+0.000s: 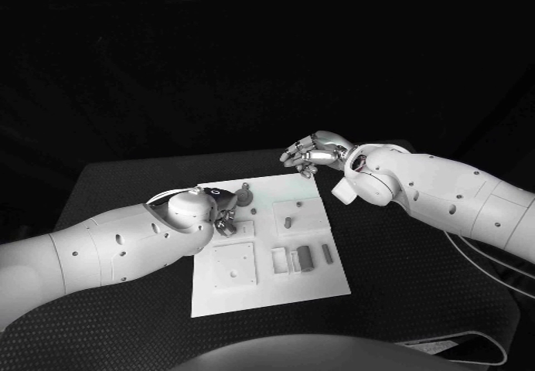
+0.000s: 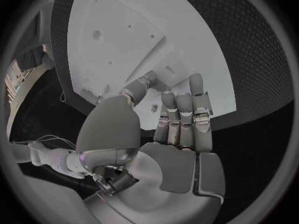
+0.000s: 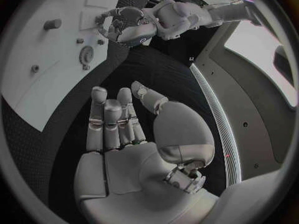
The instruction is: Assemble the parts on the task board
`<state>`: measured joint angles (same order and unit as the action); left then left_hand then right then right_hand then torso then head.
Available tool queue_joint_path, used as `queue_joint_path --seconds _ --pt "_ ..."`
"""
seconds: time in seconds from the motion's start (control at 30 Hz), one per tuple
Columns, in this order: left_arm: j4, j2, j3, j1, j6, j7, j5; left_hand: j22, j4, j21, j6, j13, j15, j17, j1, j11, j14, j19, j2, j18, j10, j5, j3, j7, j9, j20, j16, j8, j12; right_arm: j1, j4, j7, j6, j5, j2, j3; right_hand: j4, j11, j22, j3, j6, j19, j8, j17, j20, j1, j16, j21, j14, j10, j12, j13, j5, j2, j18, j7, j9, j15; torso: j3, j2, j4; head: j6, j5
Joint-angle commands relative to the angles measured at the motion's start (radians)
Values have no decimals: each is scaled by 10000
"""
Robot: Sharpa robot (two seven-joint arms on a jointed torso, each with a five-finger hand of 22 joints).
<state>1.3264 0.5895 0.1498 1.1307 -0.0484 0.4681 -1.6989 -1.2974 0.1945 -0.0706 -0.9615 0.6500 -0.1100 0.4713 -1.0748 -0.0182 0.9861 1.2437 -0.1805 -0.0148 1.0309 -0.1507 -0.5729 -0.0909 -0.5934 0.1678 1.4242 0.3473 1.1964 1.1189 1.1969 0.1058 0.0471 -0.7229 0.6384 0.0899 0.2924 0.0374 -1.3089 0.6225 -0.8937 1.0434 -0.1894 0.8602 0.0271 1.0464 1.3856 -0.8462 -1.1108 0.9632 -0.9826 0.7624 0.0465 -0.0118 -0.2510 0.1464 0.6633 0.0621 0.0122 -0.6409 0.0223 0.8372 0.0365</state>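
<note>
Black table [image 1: 424, 270] — task board [image 1: 279, 286] beneath left hand's [image 1: 212, 209] fingertips [image 2: 196, 82].

The task board [image 1: 267, 286] lay in the middle of the table [image 1: 424, 309], its long side running away from the robot. On its near half a square plate [image 1: 234, 265] sat to the left, with a row of parts lying flat just to its right. Farther back a single peg [image 1: 289, 222] stood near the board's centre. The left hand [image 1: 219, 210] was over the board's left side, behind the square plate. The right hand [image 1: 315, 153] was above the table just beyond the board's far right corner, well apart from the left hand.
</note>
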Motion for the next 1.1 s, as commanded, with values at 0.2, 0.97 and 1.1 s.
queue_joint_path --seconds 0.2,0.97,1.1 --pt "25 -22 -3 5 283 -18 -47 27 -124 36 -1 21 -5 20 84 83 -79 -38 -157 148 -33 140 28 -105 -16 -5 -58 -14 -5 -5 12 68 -145 -68 5 3 -20 22 -117 -38 27 51 58 -9 -13 -86 -47 37 -19 -21 -60 -16 37 0 -108 52 -18 66 11 0 6 -1 0" --pt "41 -22 -3 5 426 -48 -47 39 -151 40 63 27 6 23 72 100 -90 -48 -225 148 -54 163 36 -124 -20 0 -71 -50 -11 -6 23 64 -140 -64 18 3 -23 26 -118 -43 32 52 62 -11 -11 -108 -48 39 -18 -27 -61 -22 37 -17 -108 55 -21 62 5 1 -1 8 13" --pt "48 -22 -3 6 446 -66 -46 43 -161 41 86 29 10 23 75 106 -95 -53 -246 148 -61 164 41 -131 -20 -3 -77 -63 -13 -6 28 65 -142 -64 18 3 -24 26 -118 -43 34 52 63 -11 -10 -112 -48 40 -17 -28 -61 -23 37 -19 -107 56 -22 62 2 2 1 11 15"
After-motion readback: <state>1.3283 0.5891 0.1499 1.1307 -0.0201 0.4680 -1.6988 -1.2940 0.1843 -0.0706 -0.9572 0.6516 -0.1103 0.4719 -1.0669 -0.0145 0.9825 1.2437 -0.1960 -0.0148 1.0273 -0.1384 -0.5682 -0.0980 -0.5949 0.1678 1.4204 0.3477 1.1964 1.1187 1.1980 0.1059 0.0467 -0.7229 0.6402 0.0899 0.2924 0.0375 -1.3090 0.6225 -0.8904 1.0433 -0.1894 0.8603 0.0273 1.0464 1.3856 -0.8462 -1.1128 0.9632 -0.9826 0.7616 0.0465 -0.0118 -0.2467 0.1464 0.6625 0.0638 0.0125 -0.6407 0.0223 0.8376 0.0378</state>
